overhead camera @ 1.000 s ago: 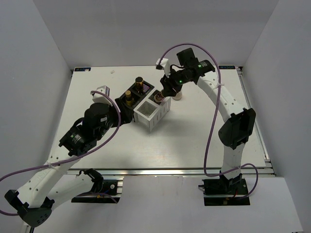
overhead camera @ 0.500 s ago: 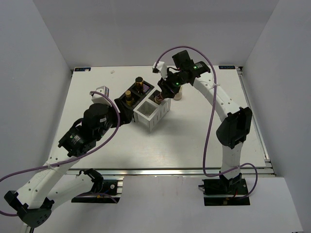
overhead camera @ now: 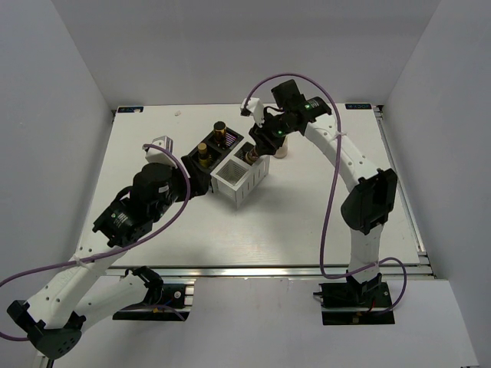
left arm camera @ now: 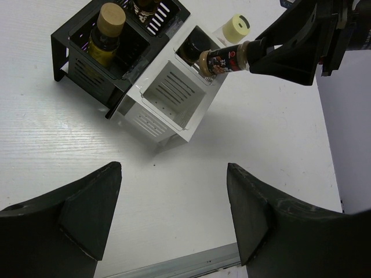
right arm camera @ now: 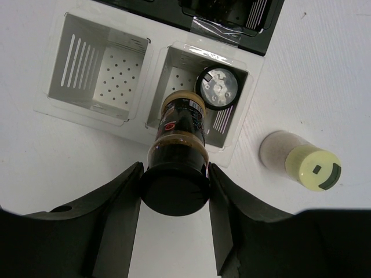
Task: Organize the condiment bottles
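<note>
Your left claw hangs over bare surface just short of the boxes. Fingers spread wide, gripping nothing.

Black box sits leftmost. The yellow bottle stands upright in its near compartment. The rear bottle stands in the compartment behind it; the left wrist view cuts most of it off.

White box butts against the black box on its right side. Its near compartment holds nothing. Its far compartment holds the capped bottle, upright, with shaker holes visible in the lid.

Your right claw is clamped on the brown bottle, pads on the black-cap end. The bottle is off the surface, lying close to horizontal in the left wrist view. Its base end points over the far compartment, right beside the capped bottle. I can't tell whether the two bottles touch.

Cream jar stands alone on the surface just to the right of the white box, pale yellow lid up, outside any compartment.
</note>
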Robot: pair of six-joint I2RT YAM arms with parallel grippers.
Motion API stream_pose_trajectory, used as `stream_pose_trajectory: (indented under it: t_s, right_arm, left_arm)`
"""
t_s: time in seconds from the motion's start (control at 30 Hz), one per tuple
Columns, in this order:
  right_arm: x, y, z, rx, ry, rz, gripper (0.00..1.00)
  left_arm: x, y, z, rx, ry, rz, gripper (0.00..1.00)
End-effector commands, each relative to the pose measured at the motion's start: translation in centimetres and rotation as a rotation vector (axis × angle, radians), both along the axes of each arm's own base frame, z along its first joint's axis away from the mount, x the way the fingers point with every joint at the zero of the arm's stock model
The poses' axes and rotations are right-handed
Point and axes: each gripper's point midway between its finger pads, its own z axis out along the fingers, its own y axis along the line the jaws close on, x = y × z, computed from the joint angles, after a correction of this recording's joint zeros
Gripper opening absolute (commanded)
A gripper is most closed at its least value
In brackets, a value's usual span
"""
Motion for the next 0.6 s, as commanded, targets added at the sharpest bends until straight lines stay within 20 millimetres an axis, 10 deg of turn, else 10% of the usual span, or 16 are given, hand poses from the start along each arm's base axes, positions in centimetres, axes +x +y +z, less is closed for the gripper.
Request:
stream_pose_trajectory:
  t_s: [0.0, 0.57]
  right_arm:
    - [-0.1, 1.0, 0.8, 0.023, -0.010, 0.031, 0.00]
    - [0.0, 2.1, -0.8, -0.023, 0.001, 0.074, 0.00]
  left_arm:
    - [-0.2, 0.2, 0.3, -0.006, -0.013, 0.005, 0.83]
    - [-0.4, 0.4, 0.1, -0.007, -0.006, 0.009, 0.83]
